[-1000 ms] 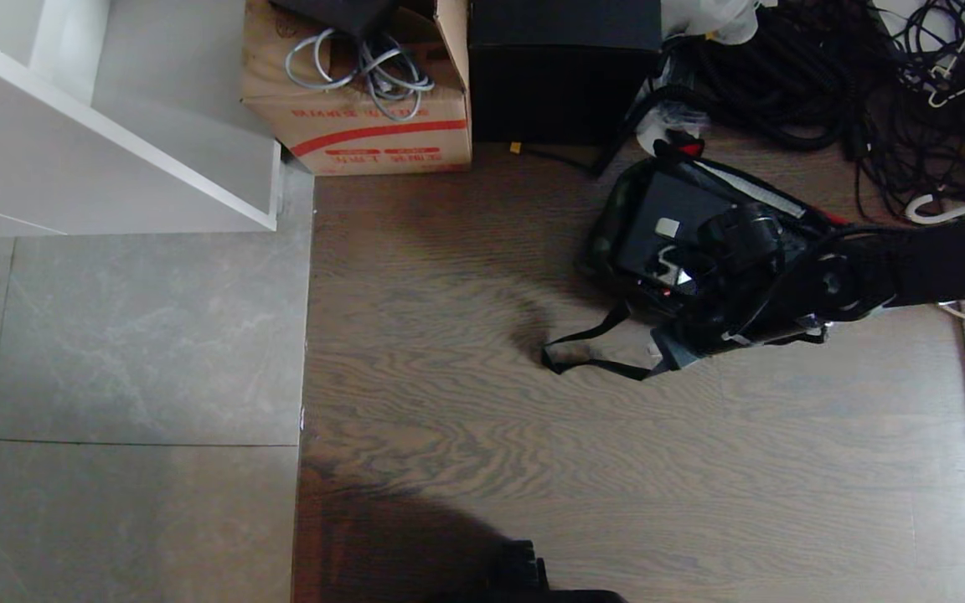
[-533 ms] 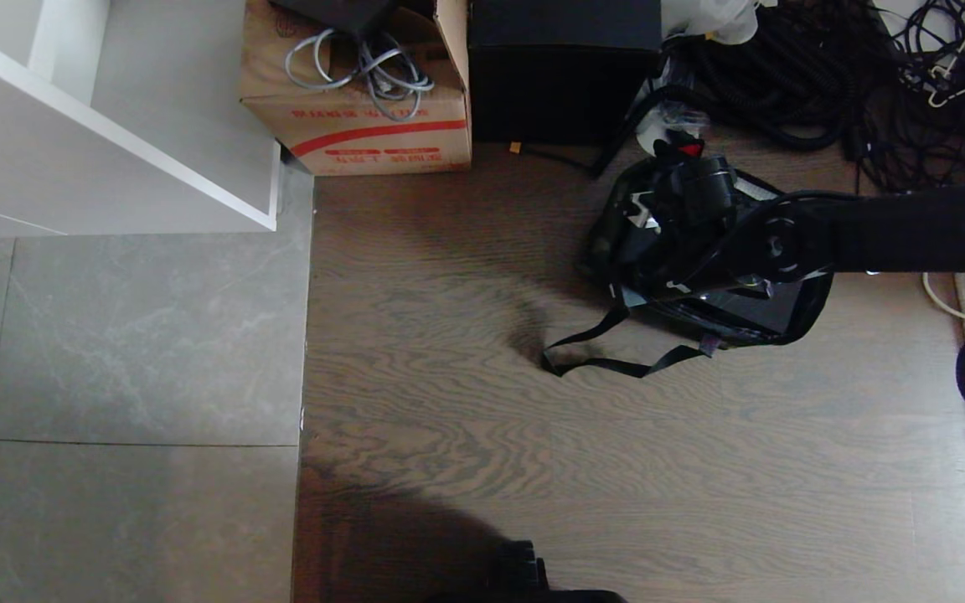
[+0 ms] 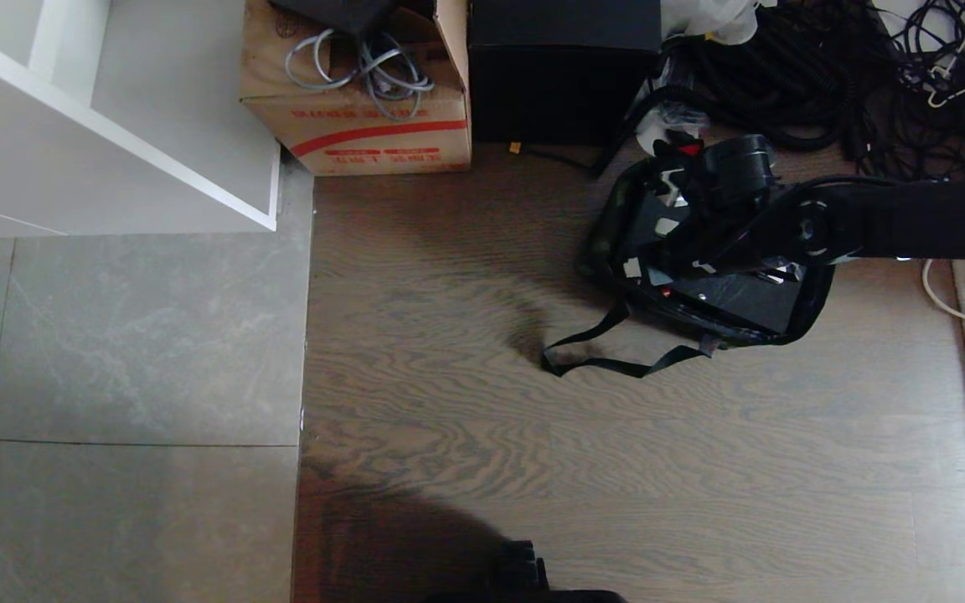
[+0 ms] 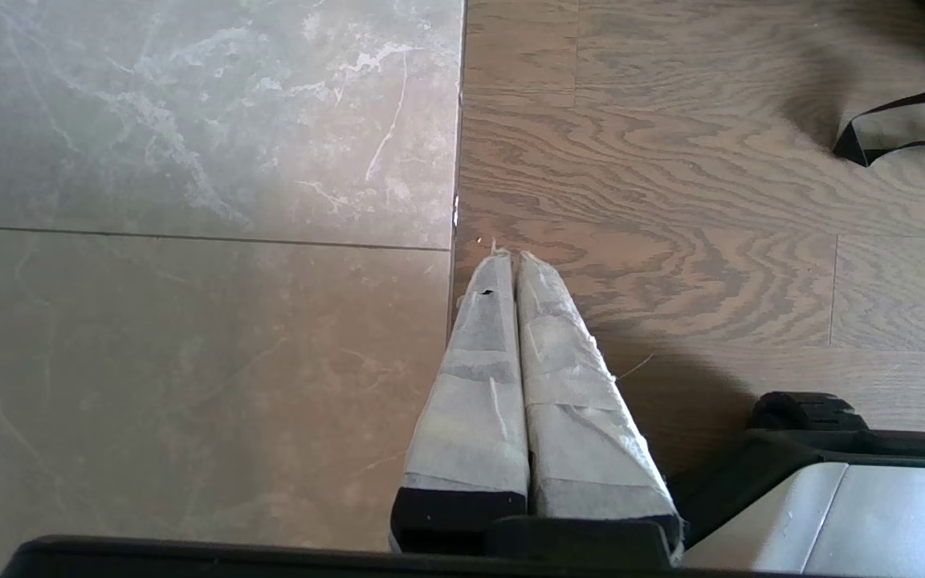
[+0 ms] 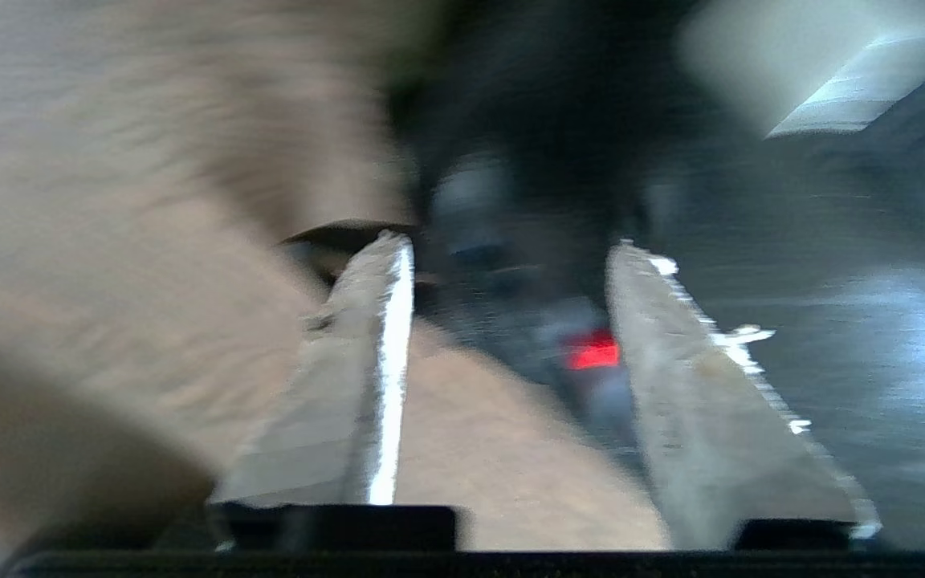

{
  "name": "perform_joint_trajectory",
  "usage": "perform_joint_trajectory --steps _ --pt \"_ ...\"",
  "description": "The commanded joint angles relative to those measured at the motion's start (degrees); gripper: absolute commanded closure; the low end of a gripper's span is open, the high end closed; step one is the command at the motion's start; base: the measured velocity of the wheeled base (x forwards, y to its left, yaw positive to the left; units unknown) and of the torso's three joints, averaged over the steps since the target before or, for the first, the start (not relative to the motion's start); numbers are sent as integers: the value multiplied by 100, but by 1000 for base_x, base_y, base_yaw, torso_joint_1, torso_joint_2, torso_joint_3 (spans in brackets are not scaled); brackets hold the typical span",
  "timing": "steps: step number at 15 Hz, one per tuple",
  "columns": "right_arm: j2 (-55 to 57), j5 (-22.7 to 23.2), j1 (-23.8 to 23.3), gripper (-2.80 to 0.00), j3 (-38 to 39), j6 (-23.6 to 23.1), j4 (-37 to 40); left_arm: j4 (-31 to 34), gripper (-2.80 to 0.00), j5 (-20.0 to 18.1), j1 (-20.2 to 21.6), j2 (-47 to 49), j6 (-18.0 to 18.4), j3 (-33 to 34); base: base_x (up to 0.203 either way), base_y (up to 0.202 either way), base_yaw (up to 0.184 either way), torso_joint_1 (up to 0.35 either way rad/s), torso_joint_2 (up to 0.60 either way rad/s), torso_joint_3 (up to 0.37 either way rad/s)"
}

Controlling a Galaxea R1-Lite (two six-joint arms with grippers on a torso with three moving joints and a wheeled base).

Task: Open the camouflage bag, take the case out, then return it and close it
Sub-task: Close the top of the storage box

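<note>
Since a second earlier, the right gripper (image 3: 673,186) swung from the camouflage bag's (image 3: 608,226) near edge to its left end, jaws now parted, empty.

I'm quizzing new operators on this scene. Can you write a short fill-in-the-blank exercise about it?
1. The camouflage bag lies on the ____ floor.
2. The right gripper has its fingers ____.
3. The left gripper has its fingers ____.
4. The cardboard box holds grey ____.

Missing words: wooden; open; shut; cables
</note>
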Motion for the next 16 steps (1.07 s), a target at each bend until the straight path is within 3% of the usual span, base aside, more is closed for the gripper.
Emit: perform_joint_trajectory --steps 1,5,10,16 --pt "18 -33 -232 -280 -92 -18 -88 2 0 0 0 0 -1 2 0 0 0 0 0 0" --pt "-8 50 -494 -280 -261 276 -393 2 0 0 0 0 -4 2 0 0 0 0 0 0" --pt "-494 652 -553 -280 -197 464 -330 -1 0 0 0 0 1 2 0 0 0 0 0 0" --pt "138 639 -564 -280 -432 527 -766 2 0 0 0 0 1 2 0 0 0 0 0 0"
